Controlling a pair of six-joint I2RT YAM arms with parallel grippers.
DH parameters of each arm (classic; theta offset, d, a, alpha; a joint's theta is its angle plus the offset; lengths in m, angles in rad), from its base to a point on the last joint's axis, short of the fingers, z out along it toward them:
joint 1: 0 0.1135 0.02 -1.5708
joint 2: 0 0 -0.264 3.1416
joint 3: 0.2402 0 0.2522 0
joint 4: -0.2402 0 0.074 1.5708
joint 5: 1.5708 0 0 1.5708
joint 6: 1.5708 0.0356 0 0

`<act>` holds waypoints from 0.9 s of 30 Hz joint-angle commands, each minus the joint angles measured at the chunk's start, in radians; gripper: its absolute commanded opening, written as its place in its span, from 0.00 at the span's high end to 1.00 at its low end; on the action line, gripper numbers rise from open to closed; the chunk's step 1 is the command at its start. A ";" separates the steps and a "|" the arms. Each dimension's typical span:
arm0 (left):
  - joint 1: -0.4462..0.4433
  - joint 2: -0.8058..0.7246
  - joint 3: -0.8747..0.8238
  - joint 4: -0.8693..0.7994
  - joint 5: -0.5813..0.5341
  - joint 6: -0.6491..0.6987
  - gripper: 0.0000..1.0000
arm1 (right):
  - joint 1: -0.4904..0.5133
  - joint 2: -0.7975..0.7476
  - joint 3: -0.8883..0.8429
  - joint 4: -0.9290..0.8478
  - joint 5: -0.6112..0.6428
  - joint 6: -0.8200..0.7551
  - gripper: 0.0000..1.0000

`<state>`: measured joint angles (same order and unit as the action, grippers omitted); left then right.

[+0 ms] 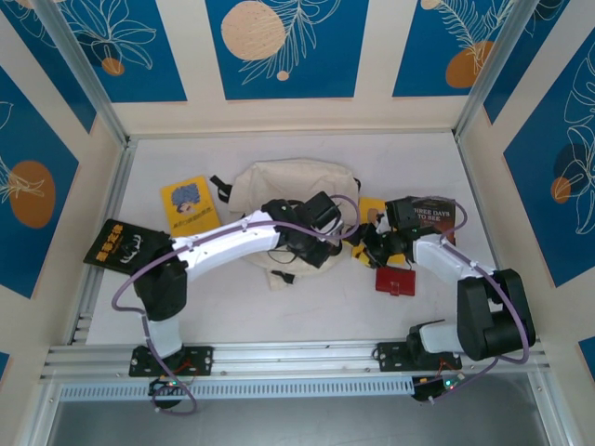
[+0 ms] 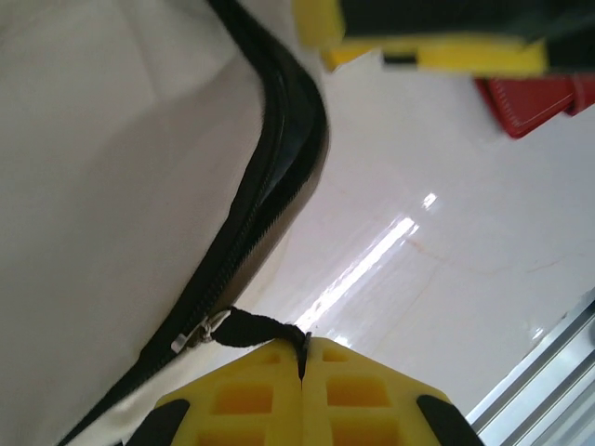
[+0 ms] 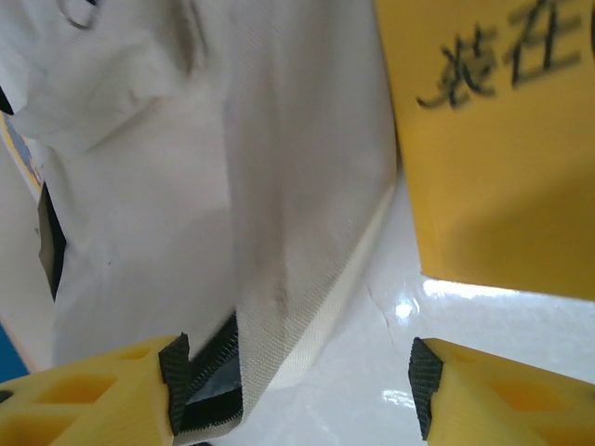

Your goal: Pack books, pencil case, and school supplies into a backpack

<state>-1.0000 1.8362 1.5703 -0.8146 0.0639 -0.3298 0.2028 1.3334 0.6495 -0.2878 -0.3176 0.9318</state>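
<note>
Pinching the backpack's [image 2: 112, 186] black zipper pull [image 2: 256, 327], the left gripper [image 2: 302, 358] is seen shut in its wrist view. The right gripper [image 3: 297, 395] is held open at the backpack's edge, beside a yellow book [image 3: 493, 139]. From above, the pencil case [image 1: 396, 281] is shown right of the backpack.

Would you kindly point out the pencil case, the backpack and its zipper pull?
pencil case [image 1: 395, 281]: top external view, red cover's middle.
backpack [image 1: 288, 181]: top external view, cream top panel.
zipper pull [image 2: 253, 329]: left wrist view, black tab.
</note>
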 commanded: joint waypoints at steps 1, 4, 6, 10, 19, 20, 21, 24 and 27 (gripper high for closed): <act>-0.012 0.024 0.055 0.031 0.039 0.013 1.00 | -0.014 -0.004 -0.026 0.118 -0.095 0.088 0.34; -0.012 0.026 0.055 0.017 0.026 0.012 1.00 | -0.019 0.024 -0.031 0.156 -0.114 0.112 0.39; -0.012 0.022 0.047 0.003 0.011 0.015 1.00 | -0.018 0.040 -0.037 0.175 -0.116 0.126 0.50; -0.012 0.015 0.029 -0.014 -0.003 0.015 1.00 | -0.011 0.051 -0.029 0.144 -0.076 0.109 0.57; -0.012 0.023 0.001 -0.040 -0.012 0.018 1.00 | 0.001 0.085 -0.007 0.118 -0.038 0.066 0.76; -0.012 0.021 -0.001 -0.042 -0.013 0.019 1.00 | 0.002 0.087 -0.003 0.116 -0.035 0.064 0.78; -0.012 0.021 -0.005 -0.044 -0.013 0.018 1.00 | 0.004 0.090 -0.002 0.116 -0.031 0.061 0.79; -0.012 0.018 -0.019 -0.045 -0.016 0.018 1.00 | 0.005 0.090 0.003 0.112 -0.014 0.052 0.79; -0.011 0.020 -0.030 -0.049 -0.016 0.017 1.00 | 0.006 0.090 0.015 0.102 0.003 0.036 0.79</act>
<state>-1.0004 1.8515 1.5589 -0.8341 0.0658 -0.3298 0.2039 1.4143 0.6327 -0.1585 -0.3401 0.9970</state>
